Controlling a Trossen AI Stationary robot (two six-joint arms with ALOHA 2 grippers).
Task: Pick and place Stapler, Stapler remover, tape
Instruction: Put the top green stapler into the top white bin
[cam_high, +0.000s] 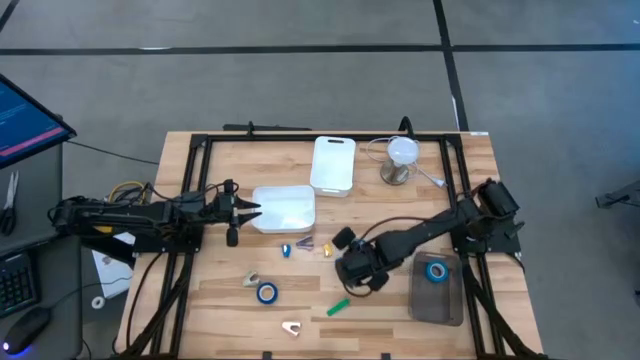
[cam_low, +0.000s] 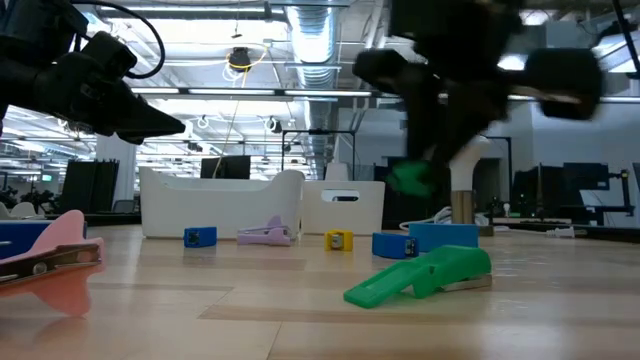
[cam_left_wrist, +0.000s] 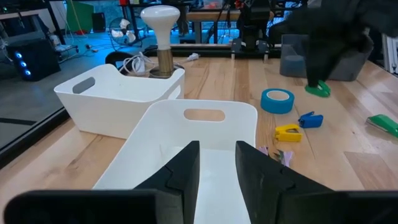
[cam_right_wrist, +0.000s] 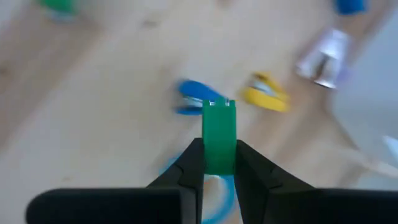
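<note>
- Carrying step: right gripper (cam_right_wrist: 219, 167) pinches a small green stapler remover (cam_right_wrist: 219, 134), lifted clear of the table, just beside the grey tray (cam_high: 437, 302).
- Left gripper (cam_high: 240, 209) waits, fingers slightly spread, over a white tub (cam_high: 283, 209).
- Green stapler (cam_high: 338, 307) lies beside the tray; one tape roll (cam_high: 436, 271) inside it.
- Next, likely: swing over the tray, lower, release.

No text, label, brand, number or sign can be read on anything in view.
</note>
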